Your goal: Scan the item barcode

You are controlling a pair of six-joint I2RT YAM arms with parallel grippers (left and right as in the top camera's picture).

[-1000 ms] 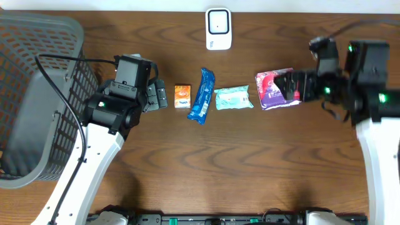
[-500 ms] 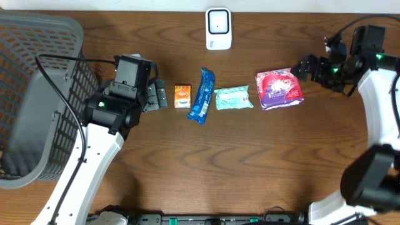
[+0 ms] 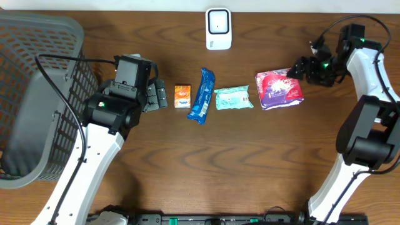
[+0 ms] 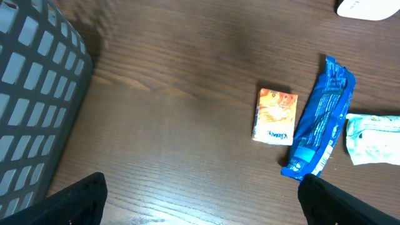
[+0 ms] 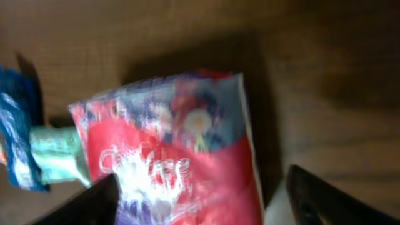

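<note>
Step in hand: the pick-up of the first item is judged to be under way, and no item has yet been brought to the scanner.
Right gripper point(image 3: 294, 70): it is held at the far right corner of the purple-and-red packet point(image 3: 279, 89). In the wrist view the jaws are seen well apart, with the packet below and between them. Nothing is clamped, and contact cannot be told because that view is blurred.
Left gripper point(image 3: 160, 96): it is spread fully and nothing is held. It is parked just left of the small orange box point(image 3: 182, 96).
Task item: the packet lies flat on the table point(image 3: 250, 162) at the right end of a row.
Rest of row: a teal wipes pack point(image 3: 233, 98) is found left of the packet, then a blue wrapper point(image 3: 202, 95), then the orange box.
Scanner: the white barcode scanner point(image 3: 218, 28) is set at the far edge, left of the packet and well apart from it.
Basket: a grey basket point(image 3: 37, 94) is placed at the far left.
Next move: the jaws are to be closed on the packet's edge. The packet is then to be lifted and carried to the scanner with its barcode turned toward the scanner's face. Where the barcode sits cannot be seen.
</note>
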